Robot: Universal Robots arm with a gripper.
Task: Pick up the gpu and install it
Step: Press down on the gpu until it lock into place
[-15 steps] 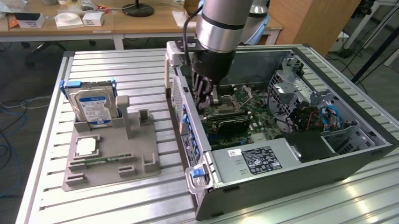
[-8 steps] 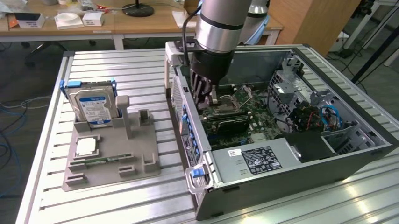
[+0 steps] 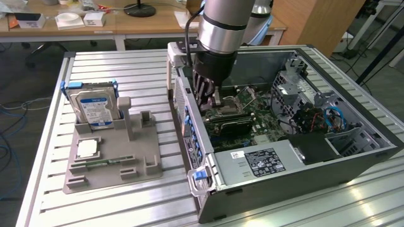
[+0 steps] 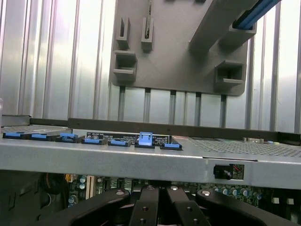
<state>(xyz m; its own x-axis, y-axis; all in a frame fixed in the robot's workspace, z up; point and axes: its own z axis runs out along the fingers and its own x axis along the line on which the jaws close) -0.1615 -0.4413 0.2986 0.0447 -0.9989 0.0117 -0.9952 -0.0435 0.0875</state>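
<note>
A dark card, taken to be the gpu (image 3: 235,124), is seen lying low inside the open computer case (image 3: 353,156), over the green motherboard (image 3: 268,124); its long axis runs roughly along the board from the case's rear wall toward the interior, though its exact seating cannot be made out. The pincer (image 3: 211,97) is lowered into the case at the end of the silver arm (image 3: 221,28), just above the card's rear-wall end; whether contact is made cannot be told. In the wrist view the black fingers (image 4: 143,209) are seen drawn close together, with only a narrow gap; nothing can be seen clamped between them. Blue slot clips (image 4: 146,140) line the case's rear edge. On the slatted metal worktop (image 3: 94,208), at the exterior view's left, a grey fixture tray (image 3: 136,161) is placed; a hard drive (image 3: 94,109) with a blue label stands upright in it; a square chip (image 3: 86,149) and a narrow memory stick (image 3: 104,162) lie flat on it.
</note>
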